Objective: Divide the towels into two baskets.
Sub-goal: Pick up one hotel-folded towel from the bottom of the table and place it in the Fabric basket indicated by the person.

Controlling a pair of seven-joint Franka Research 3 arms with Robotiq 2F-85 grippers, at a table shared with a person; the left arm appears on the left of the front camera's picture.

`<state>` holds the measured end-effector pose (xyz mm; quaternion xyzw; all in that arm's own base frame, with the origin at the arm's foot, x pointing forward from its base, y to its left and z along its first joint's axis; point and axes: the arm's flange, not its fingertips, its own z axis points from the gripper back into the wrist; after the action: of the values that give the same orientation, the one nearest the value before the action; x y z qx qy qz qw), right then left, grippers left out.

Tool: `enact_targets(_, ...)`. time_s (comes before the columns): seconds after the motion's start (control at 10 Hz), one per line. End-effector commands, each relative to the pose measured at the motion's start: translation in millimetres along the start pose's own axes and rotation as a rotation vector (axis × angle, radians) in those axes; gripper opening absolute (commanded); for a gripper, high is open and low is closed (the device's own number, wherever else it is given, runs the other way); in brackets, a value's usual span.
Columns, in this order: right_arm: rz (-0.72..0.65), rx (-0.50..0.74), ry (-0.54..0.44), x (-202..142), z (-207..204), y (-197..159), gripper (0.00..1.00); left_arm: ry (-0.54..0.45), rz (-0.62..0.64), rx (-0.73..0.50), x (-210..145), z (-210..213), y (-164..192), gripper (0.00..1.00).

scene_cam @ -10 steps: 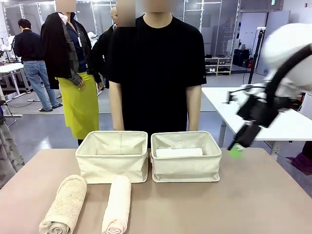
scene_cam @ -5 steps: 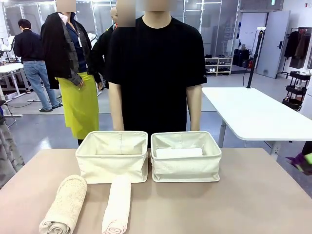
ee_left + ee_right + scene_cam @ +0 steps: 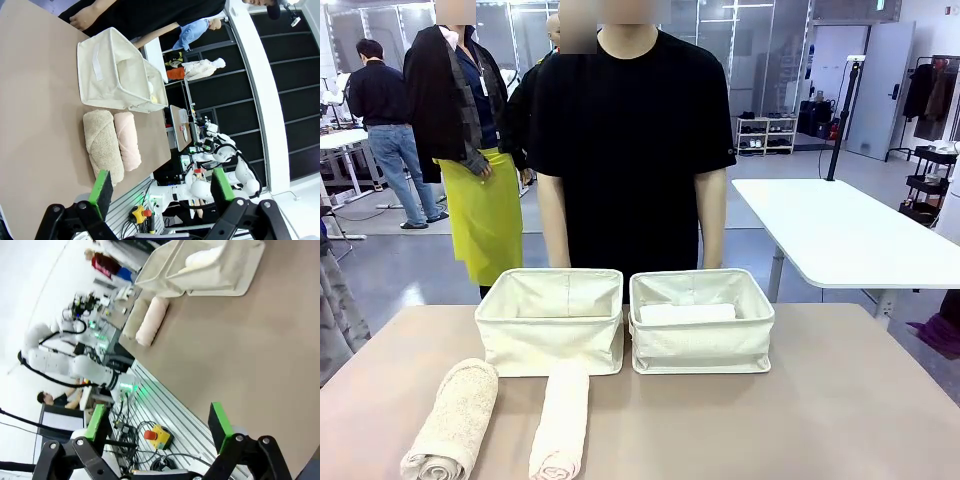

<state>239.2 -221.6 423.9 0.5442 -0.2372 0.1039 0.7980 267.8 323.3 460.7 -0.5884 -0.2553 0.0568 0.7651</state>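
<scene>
Beige surface [image 3: 40, 100] is carrying tan towel [image 3: 102, 145] and cream towel [image 3: 127, 140] side by side, lying lengthwise just ahead of the wide-open, empty left claw [image 3: 161, 180], likely nearer it than the equally wide right claw [image 3: 157, 422].

Tan towel [image 3: 452, 420] — cream baskets [image 3: 550, 348]

Bright, even indoor light; sharp frames, wide-angle wrist distortion.

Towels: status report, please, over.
Left gripper, right gripper open, empty. White towel in right basket; tan towel and cream towel lying on table before left basket. Person stands behind baskets, nothing blocking.
</scene>
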Motion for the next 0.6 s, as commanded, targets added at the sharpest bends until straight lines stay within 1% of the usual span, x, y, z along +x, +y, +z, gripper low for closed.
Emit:
enact_targets(0.0,-0.036,0.023,-0.041,-12,0,-4,1.0,-0.007,-0.009,-0.009,-1,3,-2,1.0)
enact_targets(0.2,-0.056,-0.025,-0.032,-6,-1,-21,1.0,-0.007,-0.009,-0.009,-1,3,-2,1.0)
enact_targets(0.3,-0.041,-0.001,-0.035,-14,6,-8,1.0,-0.007,-0.009,-0.009,-1,3,-2,1.0)
enact_targets(0.5,-0.041,-0.001,-0.035,-14,6,-8,1.0,-0.007,-0.009,-0.009,-1,3,-2,1.0)
